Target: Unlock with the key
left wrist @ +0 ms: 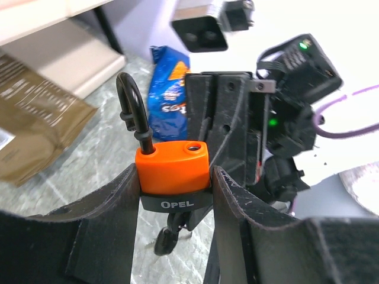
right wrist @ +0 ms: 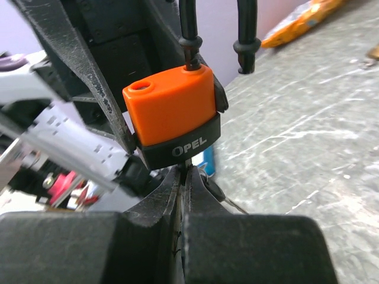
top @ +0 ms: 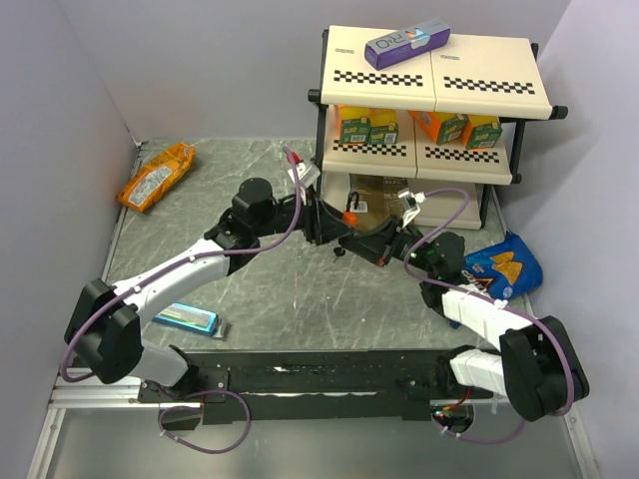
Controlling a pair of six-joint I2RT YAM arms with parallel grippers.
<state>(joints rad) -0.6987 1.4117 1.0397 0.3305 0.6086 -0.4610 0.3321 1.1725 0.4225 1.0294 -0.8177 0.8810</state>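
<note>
An orange padlock [left wrist: 172,171] with a black base marked OPEL is clamped by its sides between the fingers of my left gripper [left wrist: 174,190], held above the table [top: 349,213]. Its black shackle [right wrist: 189,29] stands raised, with one leg [right wrist: 247,35] out of its hole. My right gripper [right wrist: 187,171] is shut directly under the lock's base, pinching the key [right wrist: 188,165] where it enters the lock. A second black-headed key [left wrist: 166,239] of the bunch dangles below the lock. In the top view both grippers meet in front of the shelf, the right gripper [top: 371,242] lower right of the lock.
A three-level shelf [top: 429,150] with juice cartons stands just behind the grippers, a purple box [top: 404,45] on top and a brown bag [left wrist: 35,127] under it. A blue snack bag [top: 504,264] lies right, an orange bag [top: 157,175] far left, a blue packet [top: 187,317] near left.
</note>
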